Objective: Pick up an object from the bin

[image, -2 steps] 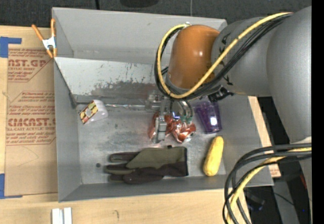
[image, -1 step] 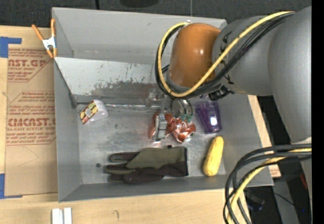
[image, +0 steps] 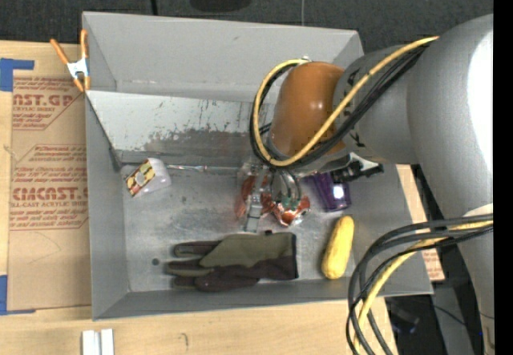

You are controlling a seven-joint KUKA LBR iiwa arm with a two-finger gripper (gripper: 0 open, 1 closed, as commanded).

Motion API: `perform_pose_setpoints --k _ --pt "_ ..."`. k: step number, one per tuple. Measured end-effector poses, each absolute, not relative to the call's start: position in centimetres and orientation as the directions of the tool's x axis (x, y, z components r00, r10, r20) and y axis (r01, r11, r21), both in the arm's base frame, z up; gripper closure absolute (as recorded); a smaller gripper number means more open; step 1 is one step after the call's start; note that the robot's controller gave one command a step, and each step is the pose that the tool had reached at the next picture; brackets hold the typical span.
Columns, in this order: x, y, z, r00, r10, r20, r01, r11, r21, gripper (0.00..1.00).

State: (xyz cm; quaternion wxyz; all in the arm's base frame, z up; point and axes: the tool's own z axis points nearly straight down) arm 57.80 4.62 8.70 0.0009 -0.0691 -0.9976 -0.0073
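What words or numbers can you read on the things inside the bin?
No text in the bin can be read.
Small clear packet, on the bin's left: red and yellow markings, too small to read.
Red and white crumpled wrapper, mid-bin: print too blurred to read.
Dark glove, yellow thing, purple thing: no writing seen.

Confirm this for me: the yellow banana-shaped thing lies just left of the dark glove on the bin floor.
The side is wrong. In the camera view the yellow banana-shaped thing lies just right of the dark glove on the bin floor.
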Motion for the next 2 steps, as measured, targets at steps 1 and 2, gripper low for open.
perform_pose_setpoints --k 1,2 --pt "57.8 4.61 8.7 -0.99 0.138 0.003 0.138 0.99 0.014 1.0" --pt "57.66 4.8 8.9 -0.99 0.138 0.004 0.138 0.99 0.01 1.0"
